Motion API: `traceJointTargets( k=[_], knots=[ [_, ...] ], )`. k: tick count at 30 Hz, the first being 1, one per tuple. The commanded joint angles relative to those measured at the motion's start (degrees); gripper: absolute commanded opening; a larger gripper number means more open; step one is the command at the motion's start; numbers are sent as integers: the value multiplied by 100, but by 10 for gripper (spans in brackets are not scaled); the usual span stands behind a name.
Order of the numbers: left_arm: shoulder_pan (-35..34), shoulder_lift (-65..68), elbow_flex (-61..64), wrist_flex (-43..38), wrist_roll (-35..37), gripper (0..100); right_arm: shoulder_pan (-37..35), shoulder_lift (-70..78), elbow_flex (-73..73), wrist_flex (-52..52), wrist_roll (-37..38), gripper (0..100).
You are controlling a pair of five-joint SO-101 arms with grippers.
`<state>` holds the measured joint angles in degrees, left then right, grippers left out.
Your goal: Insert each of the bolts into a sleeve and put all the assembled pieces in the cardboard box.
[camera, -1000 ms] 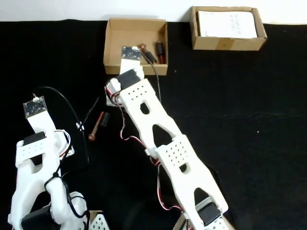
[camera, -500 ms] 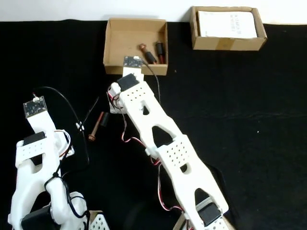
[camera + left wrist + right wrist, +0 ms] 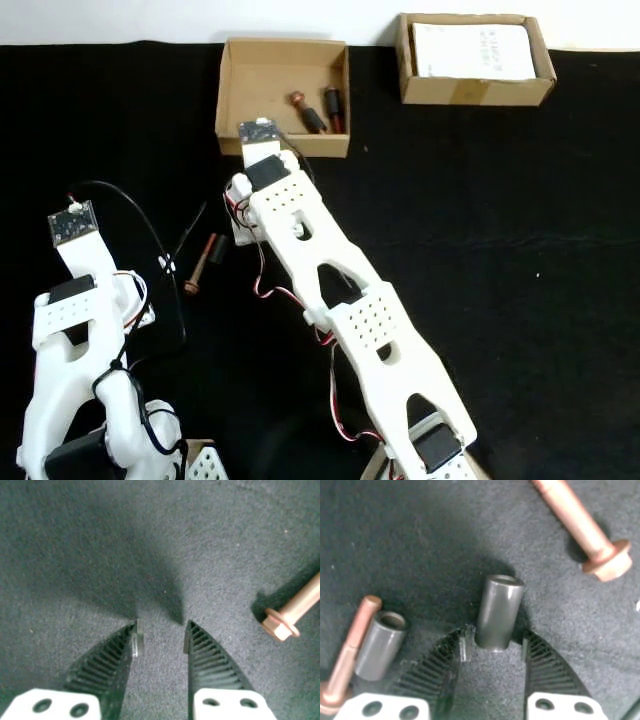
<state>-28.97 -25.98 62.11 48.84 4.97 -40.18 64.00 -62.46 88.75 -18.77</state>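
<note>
Sleeve point(image 3: 499, 611) between parted right hand point(image 3: 494, 640) tips

The left arm point(image 3: 65, 312) and right arm point(image 3: 365, 320) are white plastic links pierced with rows of small holes. They carry black motor blocks, and thin red and black cables point(image 3: 262, 282) trail behind each hand. The left hand point(image 3: 160, 635) and right hand point(image 3: 492, 642) have black, tapering, ribbed fingers point(image 3: 107, 665) on white bases.
</note>
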Motion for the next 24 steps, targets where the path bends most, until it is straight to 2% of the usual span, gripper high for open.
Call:
traceJointTargets(
  k=[1,19,24],
  knots=[
    [-48,13,-233,18,-35,147,163,22,-4,-84,431,163],
    [-48,13,-233,18,-35,147,242,-13,-31,-470,554,163],
    [-48,13,-233,18,-35,147,259,13,-31,-892,554,163]
  ],
)
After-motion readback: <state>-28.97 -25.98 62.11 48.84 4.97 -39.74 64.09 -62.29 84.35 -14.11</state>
